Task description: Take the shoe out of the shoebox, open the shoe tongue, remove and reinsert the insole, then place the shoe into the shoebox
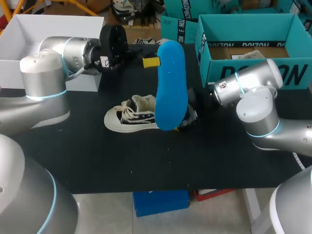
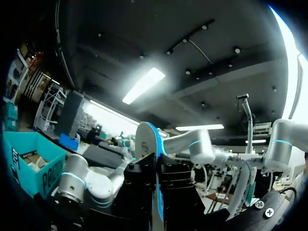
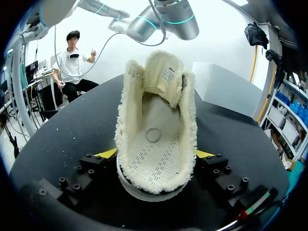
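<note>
Hiding the shoe [image 1: 127,116] heel, insole [image 1: 171,85] stands clamped in left fingers [image 1: 151,62]; right fingers [image 3: 107,154] squeeze shoe; shoebox [image 1: 217,54] behind.

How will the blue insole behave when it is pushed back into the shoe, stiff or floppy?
Probably stiff: the blue insole, gripped near one end by the left hand, stands straight without drooping. Edge-on it looks thin, so likely light, and it may bend under a push. The fleecy lining of the shoe might drag on it.
</note>
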Robot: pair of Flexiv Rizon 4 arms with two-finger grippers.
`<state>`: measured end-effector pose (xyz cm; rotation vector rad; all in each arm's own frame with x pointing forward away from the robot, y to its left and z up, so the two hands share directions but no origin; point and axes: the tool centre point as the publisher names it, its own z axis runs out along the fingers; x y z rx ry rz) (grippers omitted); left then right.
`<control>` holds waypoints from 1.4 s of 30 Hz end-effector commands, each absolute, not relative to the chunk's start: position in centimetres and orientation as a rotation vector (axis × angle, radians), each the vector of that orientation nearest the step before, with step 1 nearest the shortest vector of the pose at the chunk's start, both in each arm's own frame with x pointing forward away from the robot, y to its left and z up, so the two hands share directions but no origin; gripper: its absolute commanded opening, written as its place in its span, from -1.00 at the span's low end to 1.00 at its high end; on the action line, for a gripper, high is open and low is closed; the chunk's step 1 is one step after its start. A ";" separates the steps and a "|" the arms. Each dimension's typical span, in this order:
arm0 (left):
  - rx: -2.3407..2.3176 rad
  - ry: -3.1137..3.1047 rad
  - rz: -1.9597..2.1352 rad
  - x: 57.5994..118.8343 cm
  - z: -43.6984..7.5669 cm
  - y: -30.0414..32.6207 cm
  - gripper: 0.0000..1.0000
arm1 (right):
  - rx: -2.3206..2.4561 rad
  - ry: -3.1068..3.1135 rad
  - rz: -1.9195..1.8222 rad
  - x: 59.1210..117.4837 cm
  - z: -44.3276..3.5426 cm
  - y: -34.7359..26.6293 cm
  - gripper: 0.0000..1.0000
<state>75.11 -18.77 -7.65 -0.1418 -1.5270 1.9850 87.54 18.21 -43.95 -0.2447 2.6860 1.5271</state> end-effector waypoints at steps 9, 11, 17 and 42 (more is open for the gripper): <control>-0.026 -1.542 2.073 73.4 -6.4 -18.6 -1.00 | -0.243 2.688 1.524 87.6 -44.4 18.3 -1.00; -0.024 -1.544 2.074 73.3 -6.3 -18.5 -1.00 | -0.243 2.688 1.524 87.6 -44.4 18.3 -1.00; -0.010 -1.534 2.096 73.1 -6.2 -18.1 -1.00 | -0.243 2.688 1.524 87.6 -44.4 18.3 -1.00; -0.012 -1.513 2.107 73.0 -6.2 -17.9 -1.00 | -0.334 2.798 1.306 87.8 -40.0 16.8 1.00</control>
